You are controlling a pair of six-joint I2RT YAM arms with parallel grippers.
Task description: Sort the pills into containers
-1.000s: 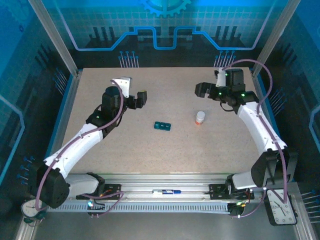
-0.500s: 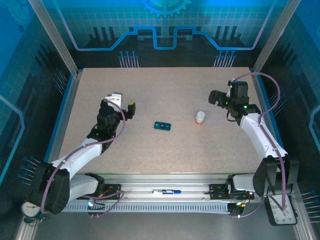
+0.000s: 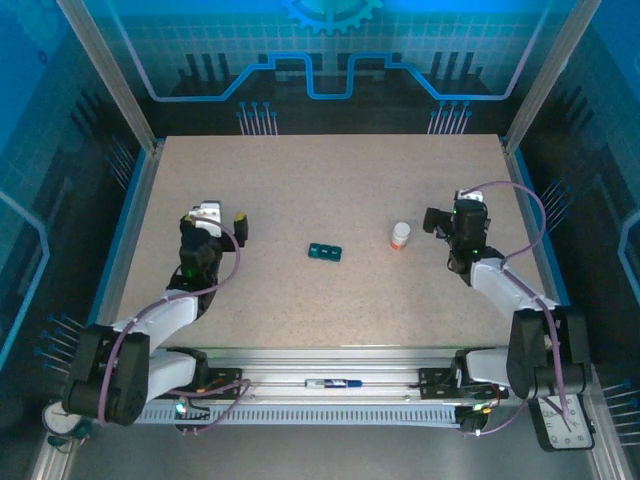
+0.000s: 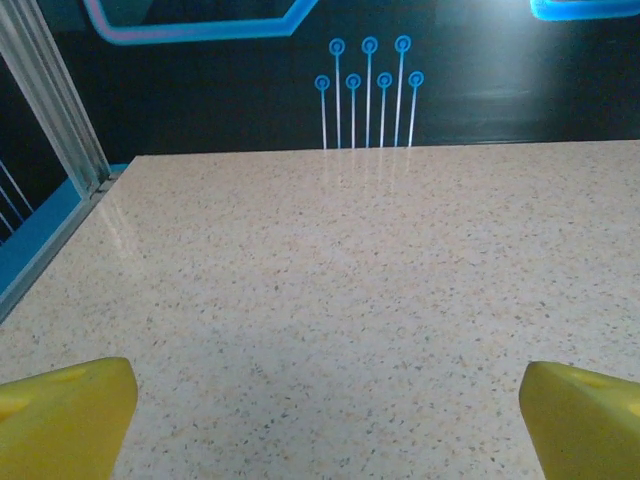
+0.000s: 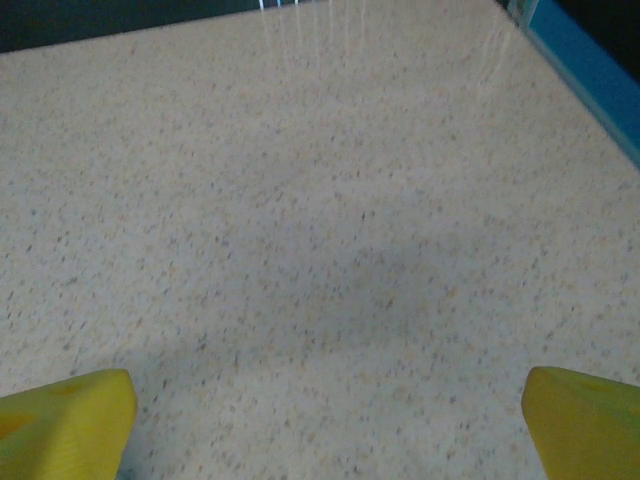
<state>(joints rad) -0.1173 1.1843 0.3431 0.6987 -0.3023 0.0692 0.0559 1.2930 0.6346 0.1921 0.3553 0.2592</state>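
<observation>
The dark teal pill box (image 3: 324,251) lies mid-table, a short strip of square compartments. To its right stands a white-capped orange bottle (image 3: 400,236). Any pills are hidden from me. My left gripper (image 3: 222,216) sits low over the table, well left of the pill box. Its yellow fingertips (image 4: 65,415) are wide apart, so the left gripper (image 4: 330,420) is open over bare tabletop. My right gripper (image 3: 450,217) hovers just right of the bottle, apart from it. In the right wrist view the right gripper (image 5: 330,420) is open, with nothing between its fingertips (image 5: 585,420).
The speckled table (image 3: 330,180) is bounded by blue rails and aluminium posts at left (image 3: 130,215) and right (image 3: 535,215). A dark back wall with blue pin marks (image 4: 368,90) stands beyond the far edge. A pen (image 3: 335,383) lies in the front rail channel.
Both arms have drawn back toward the near edge and dropped lower. The left gripper moved left and nearer, the right one nearer, beside the bottle. The pill box and bottle stayed put.
</observation>
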